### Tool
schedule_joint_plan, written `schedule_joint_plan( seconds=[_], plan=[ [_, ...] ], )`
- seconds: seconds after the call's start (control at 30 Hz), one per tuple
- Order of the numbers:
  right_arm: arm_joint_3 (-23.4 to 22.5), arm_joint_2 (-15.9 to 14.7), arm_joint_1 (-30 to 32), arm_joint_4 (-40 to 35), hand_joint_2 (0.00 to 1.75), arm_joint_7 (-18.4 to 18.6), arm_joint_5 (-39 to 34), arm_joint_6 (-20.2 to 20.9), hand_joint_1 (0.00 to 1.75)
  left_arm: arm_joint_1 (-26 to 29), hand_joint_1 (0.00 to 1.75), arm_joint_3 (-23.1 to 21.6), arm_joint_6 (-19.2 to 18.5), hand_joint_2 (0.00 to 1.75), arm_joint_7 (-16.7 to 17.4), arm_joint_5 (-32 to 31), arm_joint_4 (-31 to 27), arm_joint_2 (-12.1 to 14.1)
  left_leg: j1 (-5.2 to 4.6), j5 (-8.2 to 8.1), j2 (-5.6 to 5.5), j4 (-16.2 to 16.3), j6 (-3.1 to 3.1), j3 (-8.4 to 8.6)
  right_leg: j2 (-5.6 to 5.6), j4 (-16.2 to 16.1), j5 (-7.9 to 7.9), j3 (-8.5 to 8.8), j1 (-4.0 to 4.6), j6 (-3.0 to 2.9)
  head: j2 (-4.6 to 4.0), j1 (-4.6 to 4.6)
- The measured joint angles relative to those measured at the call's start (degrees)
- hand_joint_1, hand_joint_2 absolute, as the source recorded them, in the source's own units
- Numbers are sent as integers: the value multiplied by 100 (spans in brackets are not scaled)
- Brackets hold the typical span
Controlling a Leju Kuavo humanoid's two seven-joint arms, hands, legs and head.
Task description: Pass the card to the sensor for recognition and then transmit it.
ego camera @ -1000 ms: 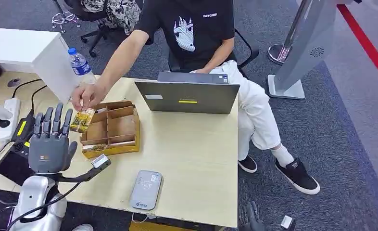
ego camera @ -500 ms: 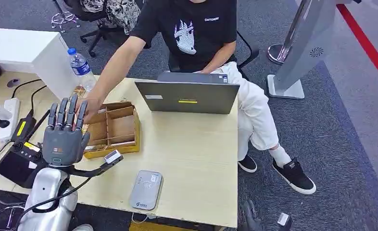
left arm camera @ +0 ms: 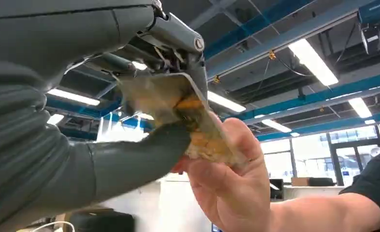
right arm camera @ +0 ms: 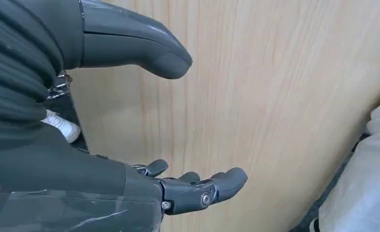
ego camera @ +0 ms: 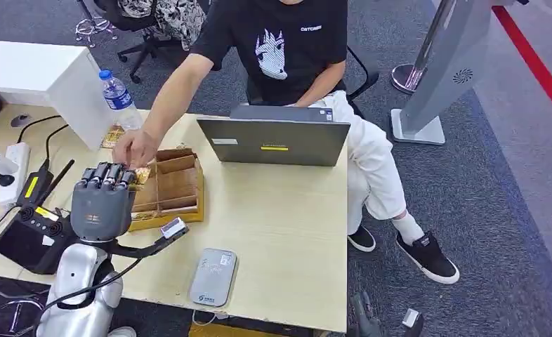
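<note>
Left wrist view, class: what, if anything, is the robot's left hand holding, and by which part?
The left hand pinches a thin yellowish-brown card by one end, between thumb and fingers; a person's hand holds the other end.

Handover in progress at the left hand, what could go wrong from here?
1. The left hand and the person's hand both hold the card; an early pull may drop or bend it.
2. The person's fingers sit close to the closing thumb; a pinch is possible.
3. The sensor lies near the table edge; a swing might knock it.
</note>
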Motion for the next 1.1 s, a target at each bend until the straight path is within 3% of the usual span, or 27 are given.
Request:
schedule_joint_plan(
  seconds=[0.27, 0.4, 0.57, 0.73, 0.83, 0.97, 1.1],
  plan=[
    [4, 4, 0, 0, 175, -20, 35, 0, 0, -28, 175, -79, -20, 175, -81, 59, 0, -42, -1, 0, 0, 0, 0, 0, 0, 0, 0, 0, 0, 0, 0, 0],
    [2, 4, 1, 0, 175, -61, 17, 0, 0, -6, 175, -225, -440, 175, -494, 696, -11, -114, -1, 0, -1, 0, 0, 0, 0, -1, 0, 0, 0, 0, 0, 2],
    [-2, 4, 11, 0, 175, -94, 4, 4, 0, 106, 175, -597, -748, 175, -700, 903, -44, -138, -2, -1, -1, 0, 1, -1, 0, -1, 0, 0, 0, 0, 0, 2],
    [-9, 0, 26, -2, 175, -127, -70, 20, 0, 249, 175, -1266, -1238, 175, -699, 966, -20, 33, -2, -1, 0, 0, 1, -1, 0, -2, -1, -2, 0, 1, 0, 0],
    [-26, -15, 26, -2, 175, -133, -63, 28, 0, 242, 175, -1933, -1552, 175, -531, 1034, 186, 295, -2, -1, 1, 0, 0, 0, 0, -2, 0, -2, 0, 1, 0, 0],
    [-35, -33, 27, -2, 175, -142, -61, 28, 0, 201, 175, -2606, -1626, 175, -498, 1073, 549, 516, -2, -1, 1, 0, 1, -1, 1, -2, 0, -2, 0, 1, 0, 0],
    [-41, -46, 27, -2, 175, -144, -61, 28, 0, 149, 175, -2938, -1626, 175, -474, 1095, 737, 634, -2, -1, 1, 0, 1, -1, 1, -2, 0, -2, 0, 1, 0, 0]
  ],
)
